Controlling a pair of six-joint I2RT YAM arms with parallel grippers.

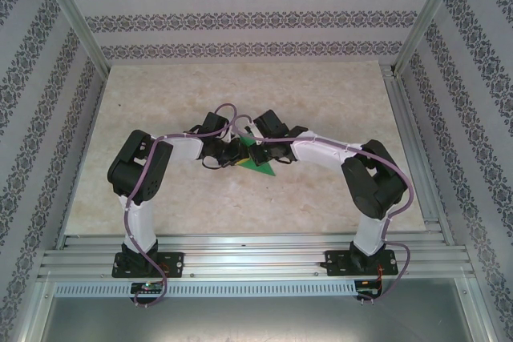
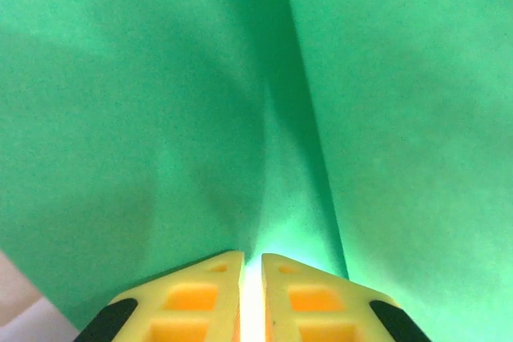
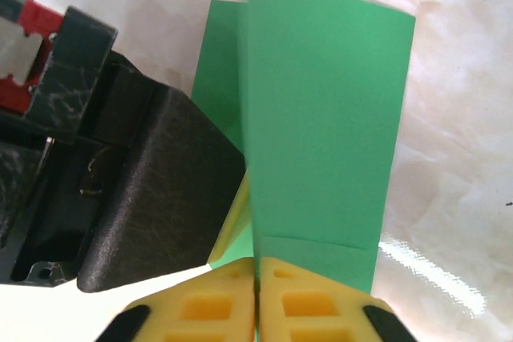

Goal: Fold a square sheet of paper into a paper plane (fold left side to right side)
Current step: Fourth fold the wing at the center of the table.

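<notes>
The right gripper (image 3: 256,268) has its yellow fingers pressed together on the bottom edge of the sheet of paper (image 3: 325,118), which rises from the slit as an upright green panel. The left gripper (image 2: 252,260) has its fingers drawn almost together, with a thin bright slit between them. The green paper comes right down to that slit along a soft valley, but I cannot tell whether it is pinched there.

The paper sits at the middle of the table (image 1: 321,102), between the two wrists, with one pointed corner lying flat toward the near side. In the right wrist view a second green layer stands behind the raised panel on the left. A short crease runs across just above the fingertips, and the top edge curls over.

This looks like the side-to-side fold part-way through, with a flap lifted and not yet laid down. The next move probably calls for carrying the held edge across until it meets the opposite edge squarely, then pressing the crease flat without dragging the lower layer.

Room is tight at the centre, where the left gripper's black body sits just beside the panel. Farther out the tabletop is bare, bounded by metal rails (image 1: 417,158) on the right and near sides.
</notes>
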